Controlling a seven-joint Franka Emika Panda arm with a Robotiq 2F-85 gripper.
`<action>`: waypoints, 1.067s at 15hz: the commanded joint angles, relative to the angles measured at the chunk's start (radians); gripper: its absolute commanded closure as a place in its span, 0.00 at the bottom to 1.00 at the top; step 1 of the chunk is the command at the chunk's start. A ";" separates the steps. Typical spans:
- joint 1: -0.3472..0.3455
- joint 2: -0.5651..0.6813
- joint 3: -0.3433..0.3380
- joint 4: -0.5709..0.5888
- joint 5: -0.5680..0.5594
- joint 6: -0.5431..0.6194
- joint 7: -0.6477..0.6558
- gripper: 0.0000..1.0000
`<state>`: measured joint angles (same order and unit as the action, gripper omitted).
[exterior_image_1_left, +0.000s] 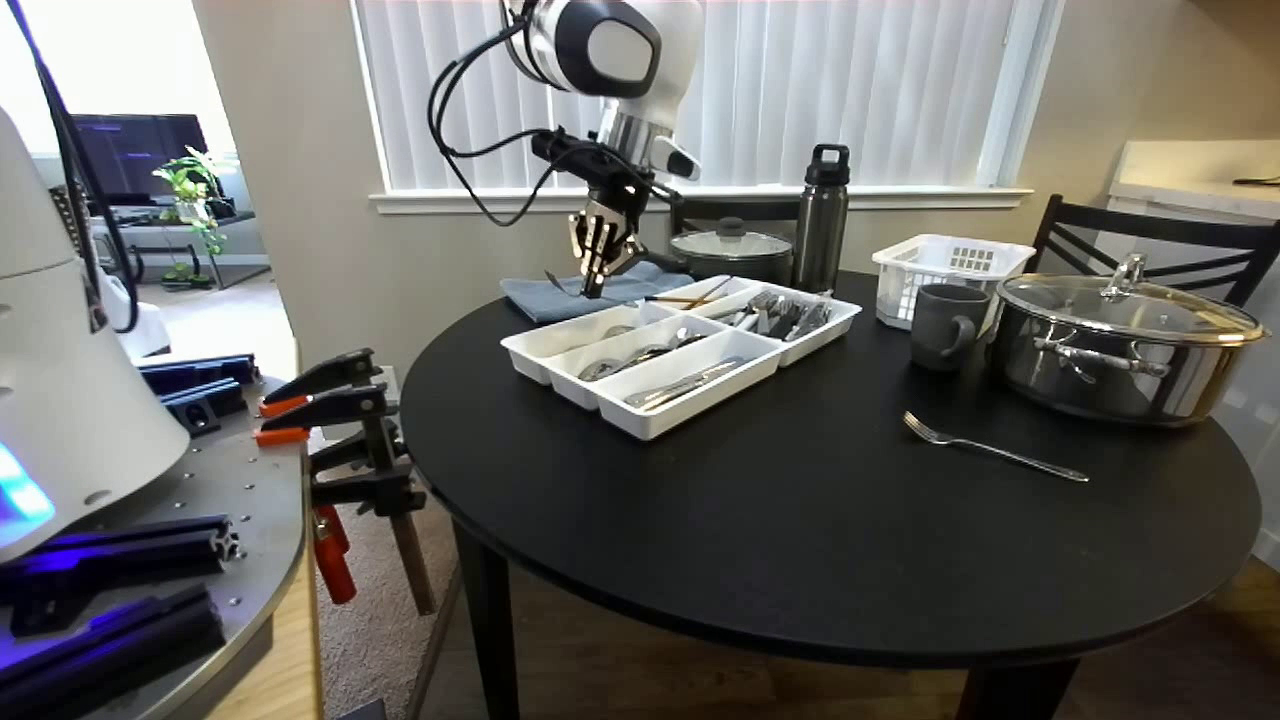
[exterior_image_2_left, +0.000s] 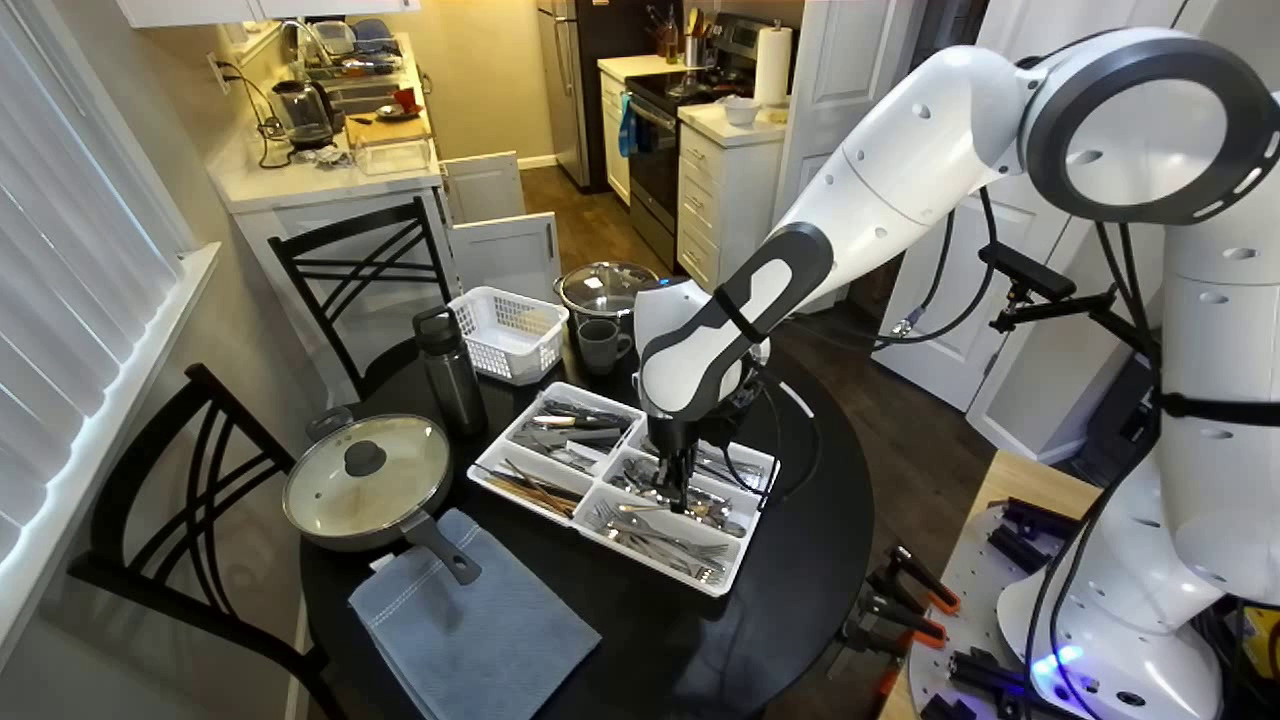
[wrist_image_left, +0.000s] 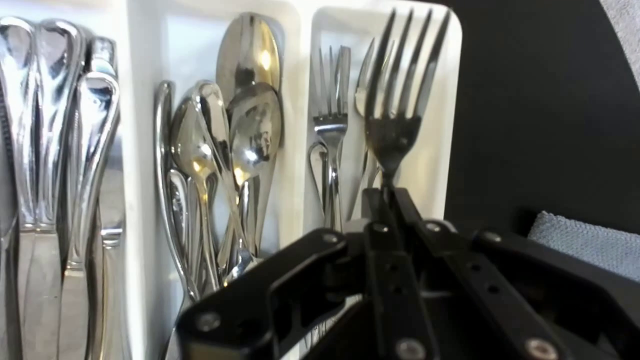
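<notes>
Above the outermost compartment (wrist_image_left: 430, 185) of the white cutlery tray (exterior_image_1_left: 710, 393) on the dark tabletop (exterior_image_1_left: 800, 540), the jaws are closed on a fork (wrist_image_left: 392, 132), pinching it at the neck with its tines pointing away from the wrist. Handling it well here looks mostly a matter of clearance. In the wrist view the tines overlap the tray's corner; since the fork is raised, I cannot tell whether they truly overhang it, so any descent at this spot calls for a slight pull back toward the compartment's middle first, and any sideways travel calls for more height than the outer wall (wrist_image_left: 450, 100). The handle is hidden behind the jaws in that view, so its angle deserves a check from an exterior view: it should run along the divider (wrist_image_left: 294, 175), lest its end snag among the spoons (wrist_image_left: 255, 140). A neck grip probably lets the fork pivot if a tine catches, so gentle contact matters far more than speed. Loose forks (wrist_image_left: 332, 125) lie just below, and brushing them could tangle tines. Opening, wherever it is done, should wait until the fork is fully supported, and be small while walls stand close on both sides, with a straight lift afterwards.
</notes>
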<state>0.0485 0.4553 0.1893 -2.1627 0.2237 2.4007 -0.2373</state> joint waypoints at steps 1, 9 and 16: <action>0.017 0.071 0.004 0.054 -0.014 0.055 0.008 0.99; 0.004 0.091 0.012 0.072 -0.023 0.153 0.001 0.38; -0.056 0.021 -0.041 0.109 -0.034 0.252 0.013 0.00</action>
<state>0.0266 0.5152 0.1758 -2.0568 0.2082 2.6196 -0.2389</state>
